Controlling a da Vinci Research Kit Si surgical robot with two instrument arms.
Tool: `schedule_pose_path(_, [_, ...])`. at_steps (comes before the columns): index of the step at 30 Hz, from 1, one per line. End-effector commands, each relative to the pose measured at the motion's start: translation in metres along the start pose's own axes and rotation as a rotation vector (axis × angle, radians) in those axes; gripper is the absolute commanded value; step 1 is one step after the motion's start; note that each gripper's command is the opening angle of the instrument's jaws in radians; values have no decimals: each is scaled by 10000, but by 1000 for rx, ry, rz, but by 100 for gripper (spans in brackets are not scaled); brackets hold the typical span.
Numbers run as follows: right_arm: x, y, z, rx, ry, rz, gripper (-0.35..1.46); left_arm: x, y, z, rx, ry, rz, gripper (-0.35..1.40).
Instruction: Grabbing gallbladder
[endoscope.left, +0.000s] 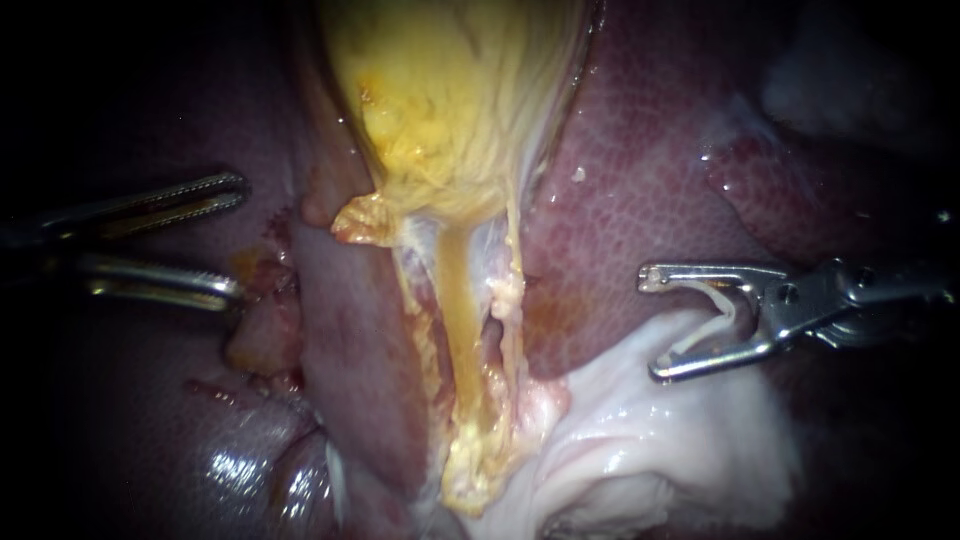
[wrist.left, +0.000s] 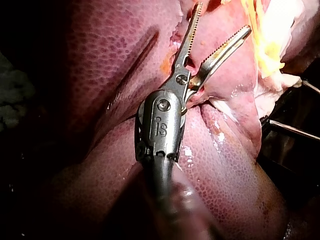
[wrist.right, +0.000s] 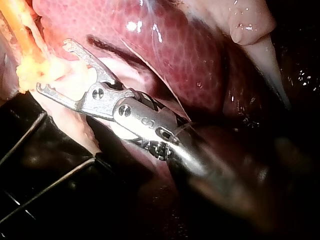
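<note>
Endoscope view, for anyone following along: the gallbladder (endoscope.left: 450, 100) is the big yellow sac hanging down the middle with liver (endoscope.left: 640, 170) on either side. It narrows into a yellowish tube (endoscope.left: 458, 300) that runs down toward some pale white tissue (endoscope.left: 650, 450). Left instrument (endoscope.left: 238, 238) has its toothed jaws spread wide with nothing between them, off to the side by a liver edge and apart from the gallbladder. Right instrument (endoscope.left: 650, 323) is gaping too, hovering over the pale tissue, holding a pale clip between its jaws. What worries me: if the left jaws close where they are, they'd bite liver, and that stuff would probably tear. Go in too shallow on the gallbladder and those teeth could rip the thin wall and spill it; too low and they'd catch the tube. Writing-wise, there are no brands or labels anywhere, just small stamped marks on both instruments' housings in the wrist views, not worth quoting.
</note>
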Motion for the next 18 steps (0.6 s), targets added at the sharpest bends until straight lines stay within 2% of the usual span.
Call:
schedule_pose_path(1, [0, 0, 0, 0, 0, 0, 60, 0, 1, 1, 3, -2, 0, 61])
schedule_pose_path(5, [0, 0, 0, 0, 0, 0, 60, 1, 7, 8, 0, -1, -2, 57])
schedule_pose_path(10, [0, 0, 1, 0, 0, 0, 60, 3, 11, 29, -12, -2, -2, 52])
schedule_pose_path(18, [0, 0, 1, 0, 0, 0, 60, 10, 10, 65, 14, -6, 1, 47])
